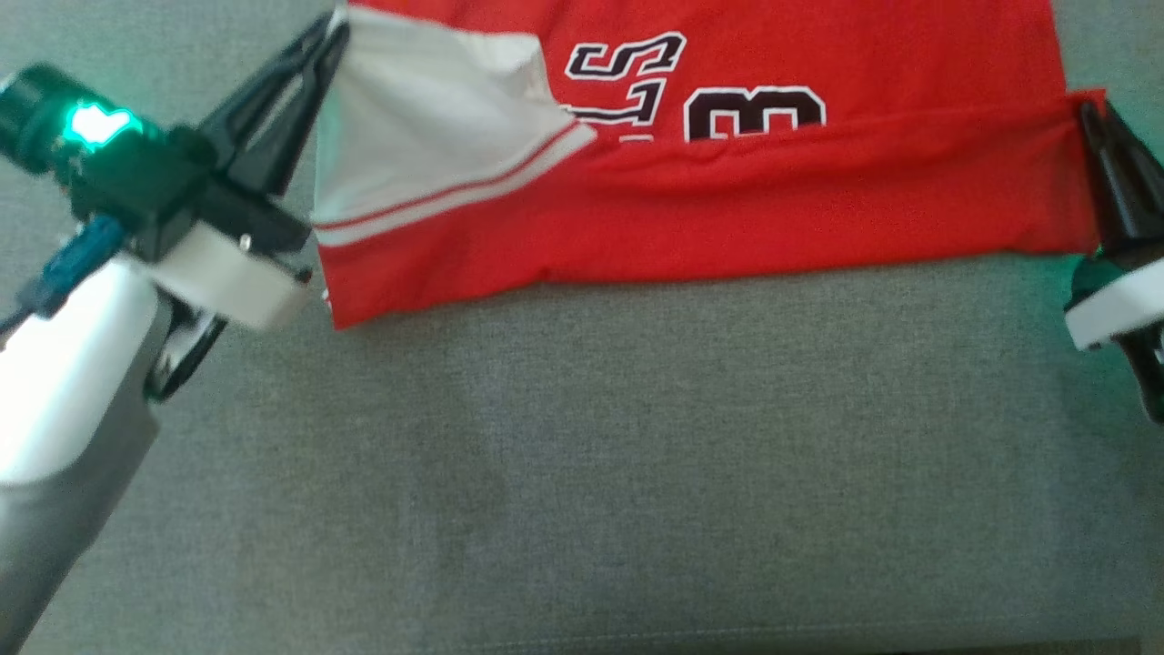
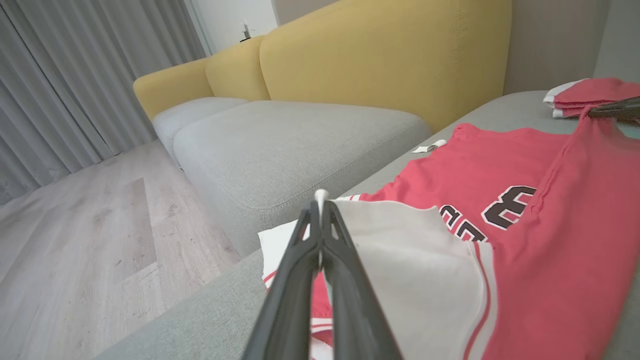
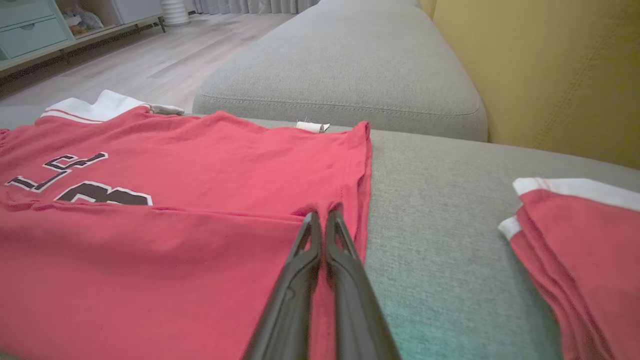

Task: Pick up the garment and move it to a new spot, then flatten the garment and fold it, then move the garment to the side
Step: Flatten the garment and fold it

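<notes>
Our left gripper (image 1: 329,35) angled up and inward from the lower left, fingers pinched shut on the white sleeve corner of the red garment (image 1: 727,209), our right gripper (image 1: 1088,116) clamped shut on the opposite folded edge, garment stretched between us across the grey cushion (image 1: 637,455)

Soft, even light fills the room, leaving only a faint shadow on the grey woven fabric cushion (image 1: 582,455) under the folded edge of the red printed jersey (image 1: 727,209). The round green status lamp (image 1: 95,125) on the left arm burns out to white at its centre and tints the cloth beside it, while the glossy white forearm shell (image 1: 55,382) glares. Both wrist views bow at the edges, wash the red to pink and smear the long dark fingers (image 2: 292,300) of each gripper (image 2: 320,197) close to the lens.
</notes>
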Tool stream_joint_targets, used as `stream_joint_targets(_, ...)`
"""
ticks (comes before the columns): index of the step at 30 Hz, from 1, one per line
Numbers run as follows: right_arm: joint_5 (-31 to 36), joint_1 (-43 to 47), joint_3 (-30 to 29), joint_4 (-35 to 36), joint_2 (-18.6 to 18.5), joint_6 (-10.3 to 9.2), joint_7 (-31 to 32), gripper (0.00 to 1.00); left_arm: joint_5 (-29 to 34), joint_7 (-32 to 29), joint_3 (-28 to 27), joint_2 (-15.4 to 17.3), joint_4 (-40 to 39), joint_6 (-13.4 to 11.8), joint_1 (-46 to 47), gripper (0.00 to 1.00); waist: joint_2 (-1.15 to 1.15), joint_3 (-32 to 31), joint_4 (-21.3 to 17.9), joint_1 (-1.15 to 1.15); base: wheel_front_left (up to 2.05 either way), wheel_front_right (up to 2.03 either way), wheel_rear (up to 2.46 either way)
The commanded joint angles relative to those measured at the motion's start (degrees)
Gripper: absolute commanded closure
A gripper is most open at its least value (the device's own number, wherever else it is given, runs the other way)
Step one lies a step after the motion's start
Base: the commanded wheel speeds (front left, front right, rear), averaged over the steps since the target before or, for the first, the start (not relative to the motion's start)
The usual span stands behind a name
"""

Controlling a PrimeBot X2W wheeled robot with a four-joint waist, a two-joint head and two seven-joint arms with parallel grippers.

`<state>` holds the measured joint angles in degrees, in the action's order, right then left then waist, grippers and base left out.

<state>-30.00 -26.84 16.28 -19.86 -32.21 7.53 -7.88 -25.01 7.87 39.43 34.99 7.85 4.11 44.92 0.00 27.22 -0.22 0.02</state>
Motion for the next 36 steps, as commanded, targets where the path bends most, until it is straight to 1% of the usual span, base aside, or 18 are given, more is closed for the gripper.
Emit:
stream_joint_targets(1,0.45,0.01,0.97,0.54,-0.86,-0.04,-0.42,1.0,0.32,0.53,-1.9,1.46,-0.11,0.29,2.58,1.0,0.0,0.69,-0.08,-0.02,0.0,0.0,0.0)
stream_joint_targets(2,0.18,-0.55,1.47,-0.12,-0.48,-0.04,-0.34,0.77,0.51,0.7,-1.48,0.94,1.06,0.52,3.22,1.0,0.0,0.83,-0.08,-0.02,0.0,0.0,0.0)
stream_joint_targets(3,-0.13,-0.98,1.98,-0.77,-0.11,-0.04,-0.21,0.16,0.37,0.73,-1.24,0.38,2.26,0.65,3.59,0.86,0.0,0.94,-0.1,-0.02,0.0,0.0,0.0)
stream_joint_targets(4,-0.3,-1.35,2.47,-1.29,0.15,-0.04,-0.3,0.0,-0.04,0.69,-1.17,-0.2,3.44,0.69,3.72,0.35,0.0,0.99,-0.1,-0.02,0.0,0.0,0.0)
stream_joint_targets(5,-0.37,-1.61,2.8,-1.77,0.39,-0.04,-0.66,0.0,-0.04,1.06,-1.05,-0.6,4.27,0.65,3.81,0.0,0.0,0.97,-0.11,-0.02,0.0,0.0,0.0)
stream_joint_targets(7,-0.63,-1.67,3.21,-2.62,0.92,-0.04,-1.78,0.0,-0.53,2.08,-1.3,-1.34,5.78,0.03,3.23,0.0,0.0,0.72,-0.11,-0.02,0.0,0.0,0.0)
stream_joint_targets(8,-0.8,-1.51,3.25,-3.0,1.19,-0.04,-2.43,0.0,-0.73,2.5,-1.49,-1.68,6.31,-0.71,2.54,0.0,0.0,0.48,-0.12,-0.02,0.0,0.0,0.0)
stream_joint_targets(12,-1.03,0.28,1.59,-4.34,2.46,-0.04,-4.95,0.0,-3.71,3.49,-3.01,-4.1,6.92,-5.35,-3.33,0.0,0.0,-0.89,-0.11,-0.02,0.0,0.0,0.0)
stream_joint_targets(16,-0.99,2.97,-0.69,-4.63,4.78,-0.04,-6.34,0.0,-7.02,4.06,-4.35,-6.65,6.07,-10.13,-10.59,0.0,0.0,-1.72,-0.29,-0.02,0.0,0.0,0.0)
stream_joint_targets(20,-1.3,5.18,-2.44,-4.79,6.91,-0.04,-6.81,0.0,-10.06,3.41,-5.01,-8.39,5.36,-13.23,-16.61,0.0,0.0,-2.35,-0.72,-0.02,0.0,0.0,0.0)
stream_joint_targets(24,-1.21,5.95,-2.75,-4.63,7.55,-0.04,-6.98,0.0,-11.72,0.93,-4.55,-8.67,4.99,-14.55,-19.8,0.0,0.0,-2.61,-1.17,-0.02,0.0,0.0,0.0)
stream_joint_targets(31,-1.08,5.53,-2.19,-5.07,7.94,-0.04,-7.07,0.0,-13.42,-5.79,-3.43,-7.71,5.38,-16.86,-22.63,0.0,0.0,-2.91,-1.75,-0.02,0.0,0.0,0.0)
stream_joint_targets(36,-1.33,4.93,-1.82,-6.37,7.93,-0.04,-7.09,0.0,-14.23,-7.66,-2.92,-7.54,3.99,-17.48,-24.0,0.0,0.0,-3.07,-1.52,-0.02,0.0,0.0,0.0)
